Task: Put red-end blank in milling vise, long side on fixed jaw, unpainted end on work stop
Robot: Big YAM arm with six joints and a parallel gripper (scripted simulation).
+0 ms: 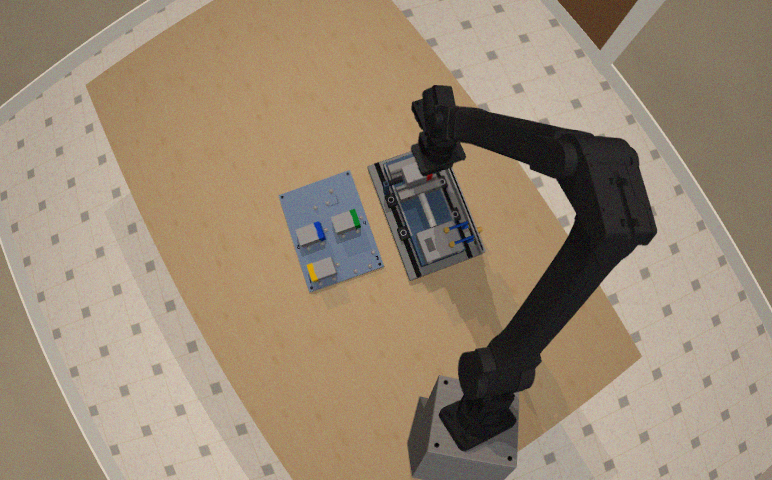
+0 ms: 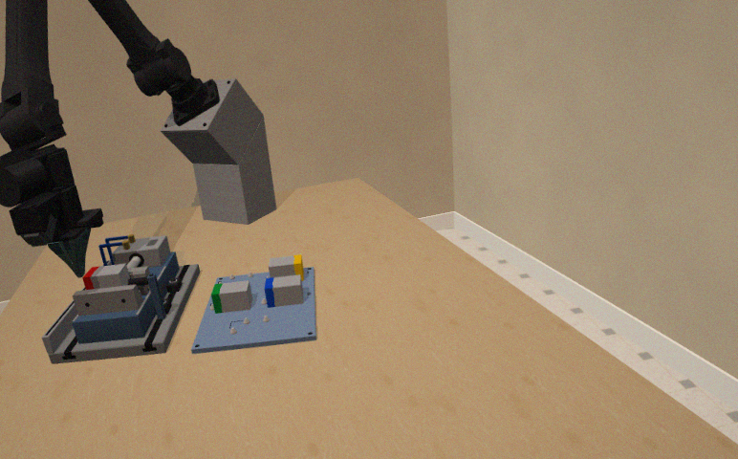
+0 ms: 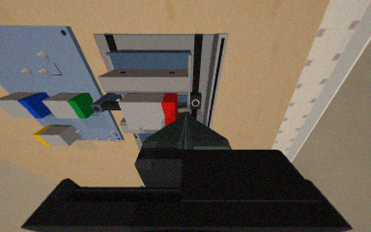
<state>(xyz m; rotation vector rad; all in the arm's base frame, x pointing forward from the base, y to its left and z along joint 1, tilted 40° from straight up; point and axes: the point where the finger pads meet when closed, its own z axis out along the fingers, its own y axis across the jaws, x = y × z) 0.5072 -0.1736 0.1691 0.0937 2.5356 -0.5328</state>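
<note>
The red-ended blank lies in the vise between the jaws, its long side close along the fixed jaw. Its red end points away from the work stop, and its unpainted end is close to that stop. I cannot tell if these faces touch. My gripper is shut and empty, its tips beside the red end; contact is unclear. The blue-ended, green-ended and yellow-ended blanks sit apart on the plate.
The moving jaw with blue hoses stands at the vise end nearer the arm base. Clamp posts stand along the vise sides. Small pegs stand on the plate beside the vise.
</note>
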